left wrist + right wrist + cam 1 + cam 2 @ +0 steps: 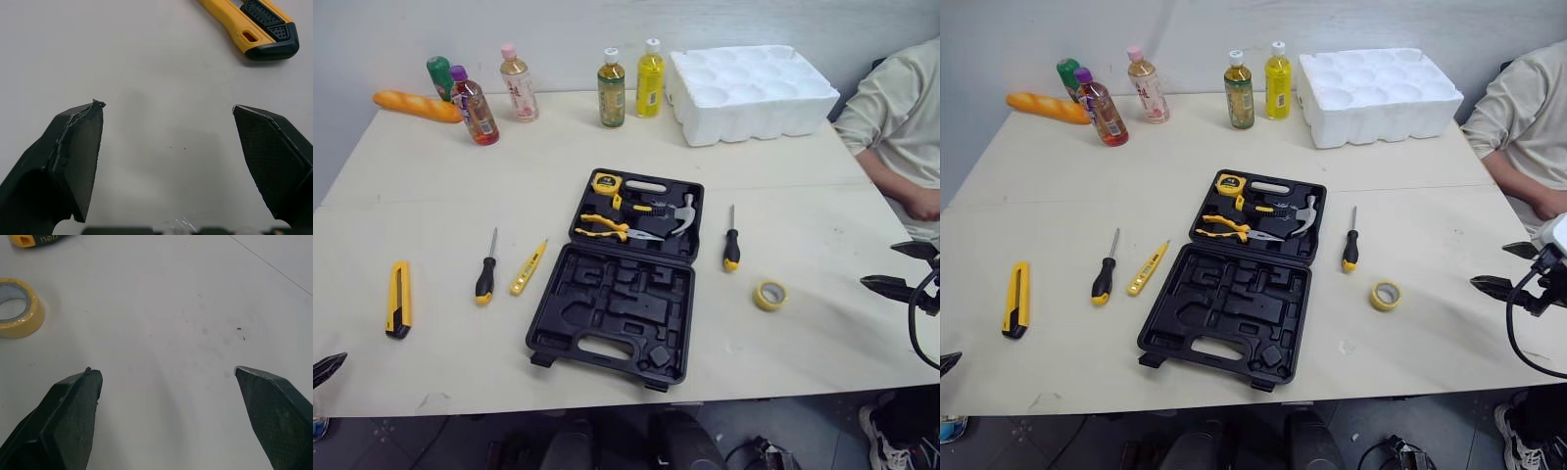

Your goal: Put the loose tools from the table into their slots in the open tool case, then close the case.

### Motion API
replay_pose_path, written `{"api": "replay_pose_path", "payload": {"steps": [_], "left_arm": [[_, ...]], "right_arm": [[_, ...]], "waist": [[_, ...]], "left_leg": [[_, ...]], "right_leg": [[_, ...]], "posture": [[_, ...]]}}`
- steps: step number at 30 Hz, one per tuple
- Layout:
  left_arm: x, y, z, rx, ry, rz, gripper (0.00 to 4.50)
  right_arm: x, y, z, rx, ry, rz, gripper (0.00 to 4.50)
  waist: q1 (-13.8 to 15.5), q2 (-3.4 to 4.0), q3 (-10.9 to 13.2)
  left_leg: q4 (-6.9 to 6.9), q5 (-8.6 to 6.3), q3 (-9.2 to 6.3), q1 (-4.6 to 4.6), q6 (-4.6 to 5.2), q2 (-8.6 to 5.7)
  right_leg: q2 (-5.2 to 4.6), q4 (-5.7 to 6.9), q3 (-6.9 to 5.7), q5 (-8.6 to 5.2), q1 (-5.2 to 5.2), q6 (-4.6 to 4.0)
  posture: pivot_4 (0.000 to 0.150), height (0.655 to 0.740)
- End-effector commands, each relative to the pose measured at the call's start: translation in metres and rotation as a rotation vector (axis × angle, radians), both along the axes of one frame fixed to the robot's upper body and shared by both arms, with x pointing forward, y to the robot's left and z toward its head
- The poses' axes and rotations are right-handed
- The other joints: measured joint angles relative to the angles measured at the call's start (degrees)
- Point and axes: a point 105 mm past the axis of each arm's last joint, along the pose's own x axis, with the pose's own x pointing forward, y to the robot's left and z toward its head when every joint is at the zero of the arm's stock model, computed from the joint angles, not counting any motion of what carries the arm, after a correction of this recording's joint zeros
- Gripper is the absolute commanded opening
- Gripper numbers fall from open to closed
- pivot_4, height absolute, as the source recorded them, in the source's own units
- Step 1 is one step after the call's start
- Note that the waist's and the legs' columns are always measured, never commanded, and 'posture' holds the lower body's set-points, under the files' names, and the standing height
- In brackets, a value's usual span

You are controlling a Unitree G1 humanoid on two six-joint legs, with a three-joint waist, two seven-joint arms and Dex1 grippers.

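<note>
Tool case (612, 294): open, middle of the worktop (431, 186). Loose on its left: utility knife (398, 299), screwdriver (486, 274), tester pen (528, 268); on its right: second screwdriver (731, 245), tape roll (770, 295). My left gripper (168, 110), by the knife, and my right gripper (166, 372), by the tape roll: fingers spread wide, holding nothing.

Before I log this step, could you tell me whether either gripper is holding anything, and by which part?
Nothing is held: the left gripper and the right gripper are both open above the table, with nothing between them.
</note>
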Motion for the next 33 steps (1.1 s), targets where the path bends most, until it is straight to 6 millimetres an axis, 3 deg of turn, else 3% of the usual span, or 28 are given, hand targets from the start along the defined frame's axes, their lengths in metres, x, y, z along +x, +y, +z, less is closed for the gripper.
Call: {"api": "replay_pose_path", "payload": {"steps": [1, 14, 22, 25, 30, 33], "left_arm": [[0.003, 0.005, 0.013, 0.027, -0.024, 0.010, 4.45], [0.007, 0.002, 0.011, 0.025, -0.009, -0.015, 4.45], [0.023, -0.011, 0.018, 0.024, -0.042, -0.083, 4.45], [0.050, -0.042, 0.034, -0.007, -0.118, -0.201, 4.45], [0.102, -0.120, 0.061, -0.069, -0.232, -0.418, 4.45], [0.127, -0.165, 0.064, -0.050, -0.240, -0.523, 4.45]], "right_arm": [[0.001, 0.002, 0.006, 0.003, -0.028, 0.001, 4.50], [0.003, -0.002, 0.007, -0.006, -0.048, -0.017, 4.50], [0.007, 0.000, 0.009, -0.010, -0.077, -0.016, 4.50], [0.009, 0.024, 0.014, -0.020, -0.083, 0.071, 4.50], [0.014, 0.070, 0.019, 0.006, -0.102, 0.177, 4.50], [0.018, 0.095, 0.017, 0.004, -0.114, 0.227, 4.50]], "waist": [[0.0, 0.00, 0.0], [0.0, 0.00, 0.0], [0.0, 0.00, 0.0], [0.0, 0.00, 0.0], [0.6, -0.02, 0.0], [1.2, -0.04, 0.0]], "left_leg": [[0.00, 0.00, 0.00, 0.00, 0.00, 0.00], [0.01, 0.00, 0.00, 0.00, 0.00, 0.00], [0.02, 0.00, 0.00, 0.00, 0.00, 0.00], [0.02, 0.00, 0.02, 0.00, 0.00, 0.00], [0.12, 0.09, 0.01, 0.00, -0.06, 0.03], [0.16, 0.09, 0.01, -0.08, -0.07, 0.03]], "right_leg": [[0.00, 0.00, 0.00, 0.00, 0.00, 0.00], [0.00, 0.01, 0.00, 0.00, 0.00, 0.00], [0.00, 0.03, -0.01, 0.00, 0.00, 0.00], [0.00, 0.03, 0.00, 0.00, 0.00, 0.00], [0.00, 0.17, -0.07, 0.02, 0.04, 0.04], [0.02, 0.15, -0.09, 0.03, 0.01, 0.07]], "posture": [[0.150, 0.7400], [0.150, 0.7400], [0.150, 0.7400], [0.150, 0.7400], [0.150, 0.7400], [0.150, 0.7400]]}}
